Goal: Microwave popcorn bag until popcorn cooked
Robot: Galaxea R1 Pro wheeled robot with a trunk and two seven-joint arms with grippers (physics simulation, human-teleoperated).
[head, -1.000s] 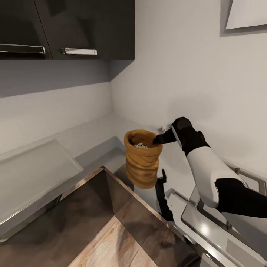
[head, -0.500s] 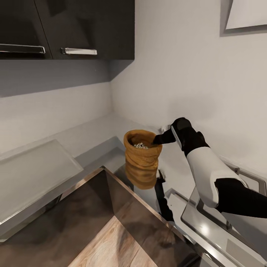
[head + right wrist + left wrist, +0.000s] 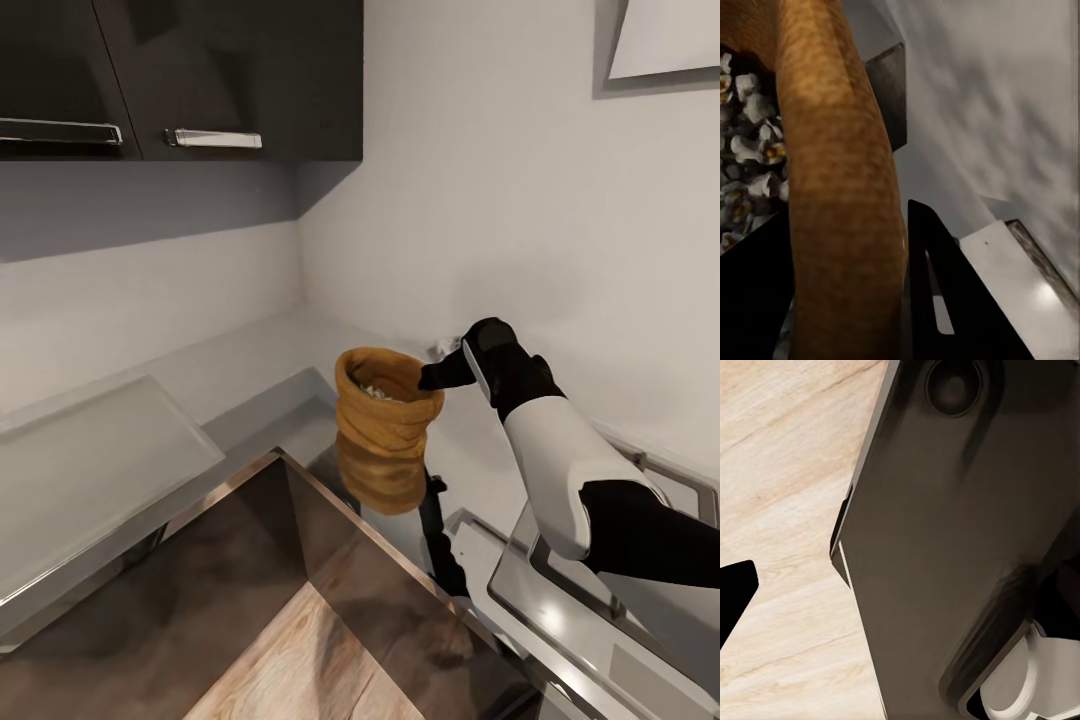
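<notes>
Head view. A tan, wrinkled popcorn bag [image 3: 387, 420] with a rolled, open mouth stands upright over the glossy grey reflective tabletop [image 3: 250, 375], near the corner where two pale walls meet. Its mirror image lies directly below it in the slab, so whether its base touches the surface cannot be told. Small whitish popcorn bits [image 3: 372, 391] show just inside the mouth. The right end effector [image 3: 432, 378], black and carried on a white-and-black arm, meets the bag's rim on the side nearer the right wall. A pale translucent rectangular board [image 3: 90, 460] lies on the tabletop to the left. Dark upper cabinets with bright metal bar handles [image 3: 213, 139] hang above. A steel-framed surface [image 3: 590, 600] sits at lower right, below the arm.

Left wrist view. A dark grey cabinet front [image 3: 960, 547] with a round recess stands over pale wood-grain floor [image 3: 780, 510]. The left end effector appears, at most, as a black tip at the frame edge; its spread cannot be told.

Right wrist view. The bag's thick tan rolled rim [image 3: 844, 195] runs between the two black fingers [image 3: 945, 285] of the right end effector, which pinch it, one finger inside the mouth and one outside. White-and-yellow puffed pieces [image 3: 750, 142] fill the interior beside the rim.
</notes>
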